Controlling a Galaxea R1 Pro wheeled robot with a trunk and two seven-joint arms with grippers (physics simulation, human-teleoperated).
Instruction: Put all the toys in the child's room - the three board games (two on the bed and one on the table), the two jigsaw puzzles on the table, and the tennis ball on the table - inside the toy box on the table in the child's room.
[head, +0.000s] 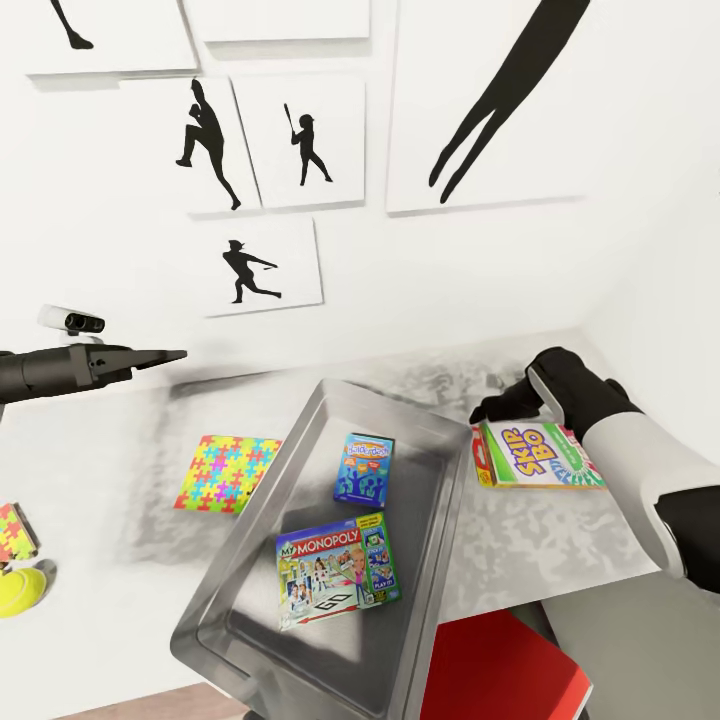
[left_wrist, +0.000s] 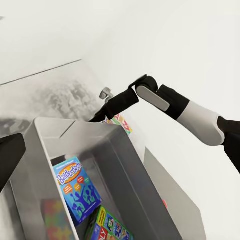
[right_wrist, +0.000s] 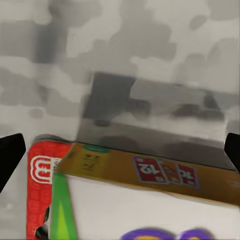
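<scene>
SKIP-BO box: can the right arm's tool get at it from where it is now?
Probably yes. The right tool hangs open just above the far-left corner of the SKIP-BO box, which lies flat on the table beside the toy box; nothing sits between them.

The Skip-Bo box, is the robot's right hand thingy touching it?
Cannot tell. In the head view the right gripper sits right at the Skip-Bo box's far edge, hiding any gap. In the right wrist view its dark fingertips flank the box with table showing between.

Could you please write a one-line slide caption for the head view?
Right pincer hovers over the SKIP-BO game beside the toy box, which holds two board games.
</scene>
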